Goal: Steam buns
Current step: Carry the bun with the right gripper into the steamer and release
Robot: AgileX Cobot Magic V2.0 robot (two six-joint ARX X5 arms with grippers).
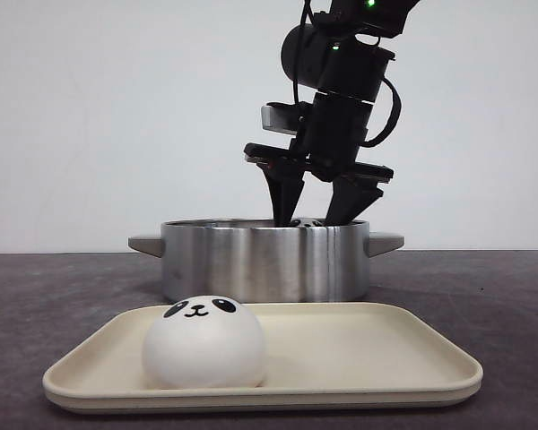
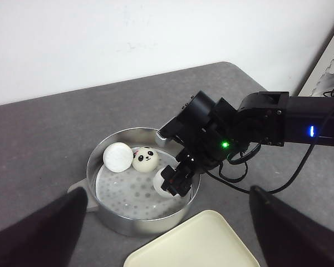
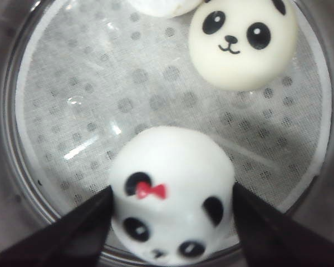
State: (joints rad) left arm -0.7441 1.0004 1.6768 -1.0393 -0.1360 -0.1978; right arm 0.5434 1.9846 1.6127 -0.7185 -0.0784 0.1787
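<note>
Now right pincer (image 3: 170,222) astride white red-bowed panda bun (image 3: 172,189) in round steel steamer pot (image 1: 264,260); fingers flank it, contact unclear. Part wide, lift straight, spare neighbour bun (image 3: 242,41). Fourth bun (image 1: 204,343) on beige tray (image 1: 377,358).

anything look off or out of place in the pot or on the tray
Nothing spilled or damaged. The bun between the right end effector fingers sits upright in the pot. One bun remains on the tray.
</note>
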